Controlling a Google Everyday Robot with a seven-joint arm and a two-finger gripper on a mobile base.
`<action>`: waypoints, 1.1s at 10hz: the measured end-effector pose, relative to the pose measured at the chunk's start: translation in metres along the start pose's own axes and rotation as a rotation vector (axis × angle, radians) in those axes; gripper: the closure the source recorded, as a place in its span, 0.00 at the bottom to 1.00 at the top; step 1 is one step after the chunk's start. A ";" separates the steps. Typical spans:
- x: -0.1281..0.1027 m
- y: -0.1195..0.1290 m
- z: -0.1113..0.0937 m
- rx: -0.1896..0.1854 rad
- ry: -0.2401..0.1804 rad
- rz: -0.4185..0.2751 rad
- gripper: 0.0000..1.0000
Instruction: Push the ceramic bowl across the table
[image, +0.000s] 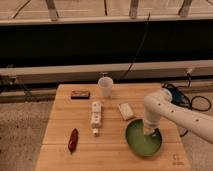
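ceramic bowl (137, 143): wide, shallow, round, glossy green, paler centre; sits front-right on the planked light wooden table (60, 116) | gripper (148, 131): lowered inside the bowl near its far-right rim (open or closed: cannot tell) | white cup (105, 86): upright at far edge, well apart from the bowl

White cup (105, 86) standing at back ctr; dark packet (80, 94) lying left of it. White bottle (96, 117) lying mid, w/ pale packet (126, 110) lying to its right; red item (73, 140) lying front left. Gripper (148, 131) hanging just front-right of pale packet.
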 end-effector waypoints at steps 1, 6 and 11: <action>-0.005 -0.001 0.000 0.001 0.005 -0.008 0.96; -0.034 -0.011 0.002 0.006 0.039 -0.053 0.96; -0.061 -0.021 0.002 0.020 0.084 -0.113 0.96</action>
